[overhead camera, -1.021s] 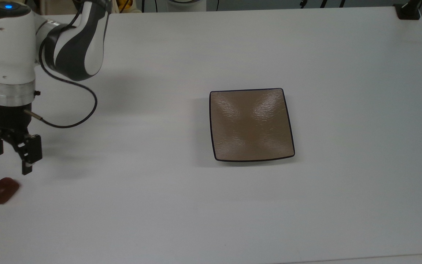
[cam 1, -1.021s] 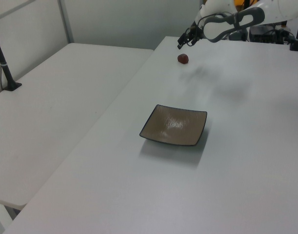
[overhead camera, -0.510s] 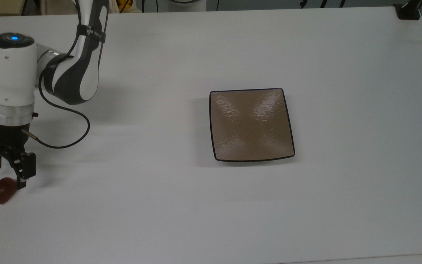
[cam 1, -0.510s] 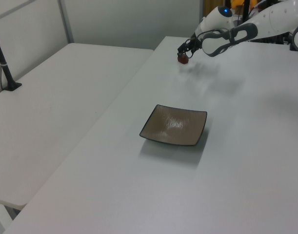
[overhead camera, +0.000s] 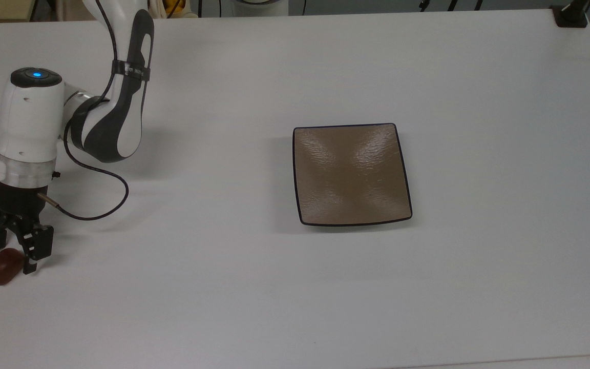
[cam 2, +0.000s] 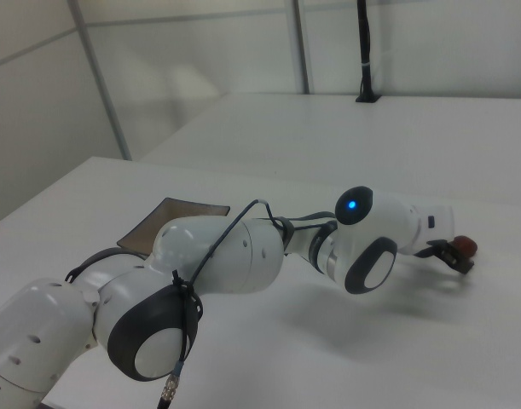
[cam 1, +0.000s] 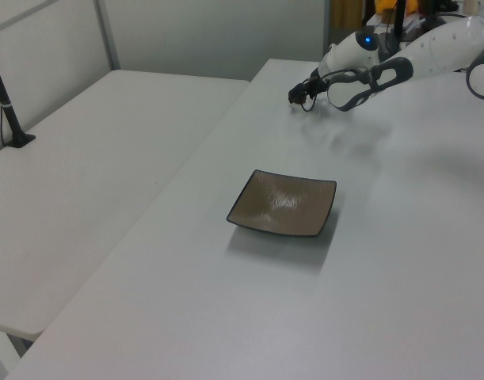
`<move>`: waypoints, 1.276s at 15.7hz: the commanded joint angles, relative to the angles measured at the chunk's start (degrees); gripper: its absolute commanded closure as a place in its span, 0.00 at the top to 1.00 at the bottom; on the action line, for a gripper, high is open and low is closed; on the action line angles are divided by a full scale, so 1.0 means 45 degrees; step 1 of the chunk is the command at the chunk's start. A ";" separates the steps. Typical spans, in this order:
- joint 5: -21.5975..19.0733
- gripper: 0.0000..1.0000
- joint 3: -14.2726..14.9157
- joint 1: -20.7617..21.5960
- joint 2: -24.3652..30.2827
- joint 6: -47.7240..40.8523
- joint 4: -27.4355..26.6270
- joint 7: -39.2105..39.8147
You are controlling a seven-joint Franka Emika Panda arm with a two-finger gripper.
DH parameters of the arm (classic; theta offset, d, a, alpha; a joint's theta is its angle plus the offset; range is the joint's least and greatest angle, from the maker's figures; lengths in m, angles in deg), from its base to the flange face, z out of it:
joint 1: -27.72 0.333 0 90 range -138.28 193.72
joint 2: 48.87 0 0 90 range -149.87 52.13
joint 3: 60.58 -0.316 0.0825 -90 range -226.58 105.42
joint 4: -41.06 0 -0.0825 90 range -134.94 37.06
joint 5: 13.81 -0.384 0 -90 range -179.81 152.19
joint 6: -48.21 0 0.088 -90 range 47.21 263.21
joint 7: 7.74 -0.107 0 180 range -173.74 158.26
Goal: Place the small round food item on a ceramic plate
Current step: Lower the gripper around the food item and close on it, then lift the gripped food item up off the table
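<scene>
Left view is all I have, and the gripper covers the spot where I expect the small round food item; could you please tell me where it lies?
Observer: In the top view, the small round food item lies on the table, close to the top view's left edge.
Operator: Thank you. Is the gripper closed on it?
Observer: No, the gripper is open. In the top view, one finger stands at the item's right side.
Operator: Is anything on the ceramic plate's far half?
Observer: The top view shows the whole ceramic plate bare.
</scene>
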 commanded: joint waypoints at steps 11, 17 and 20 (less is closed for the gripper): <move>0.0179 0.03 -0.0173 -0.0135 0.0380 0.0502 -0.0064 -0.0160; 0.0296 0.03 -0.0327 -0.0135 0.3187 -0.0412 -0.3027 0.0114; 0.0276 0.03 -0.0660 0.0020 0.4773 -0.2419 -0.3951 0.0114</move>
